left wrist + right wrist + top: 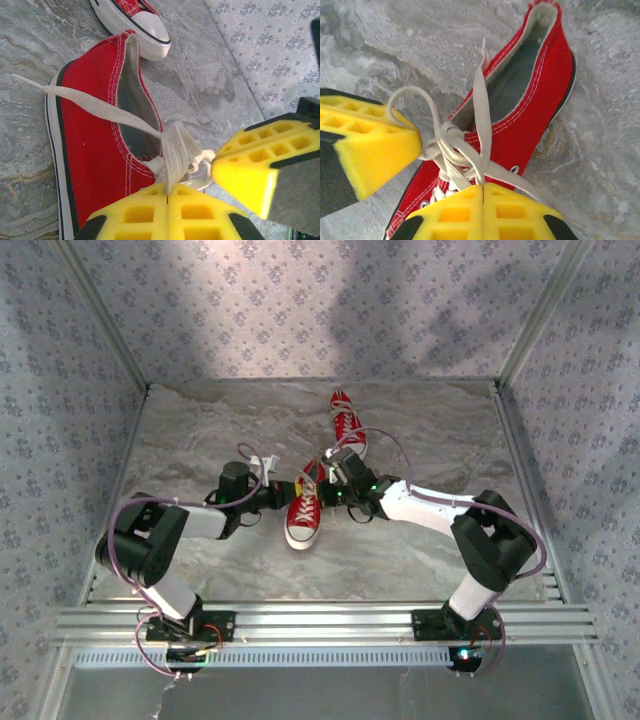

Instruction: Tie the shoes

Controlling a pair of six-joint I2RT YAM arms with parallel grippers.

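**Claws clenched on the laces, bow not yet drawn**

The left claw (167, 194) is seen clenched tight, pads pressed together, with a flat strand of the laces (172, 150) pinched in the seam between them. The right claw (484, 194) is likewise shut fast, and a second strand is nipped between its pads. The two claws are set just beside each other over the throat of the shoe.

Between them a loose tangle of loops is gathered at the top eyelets, and no bow is drawn up yet. The laces are judged soft, flat and limp. They are light to pull but apt to slip from smooth pads, so a hold close to the knot, across the flat of the strand, is called for.

Beneath the claws the near shoe (303, 512) is resting on the counter (200, 430) at its middle. It is judged light, and liable to be dragged when the laces are tugged.

Farther back the far shoe (347, 420) is lying apart, its white toe cap near the other's heel. Whether it is tied cannot be told.
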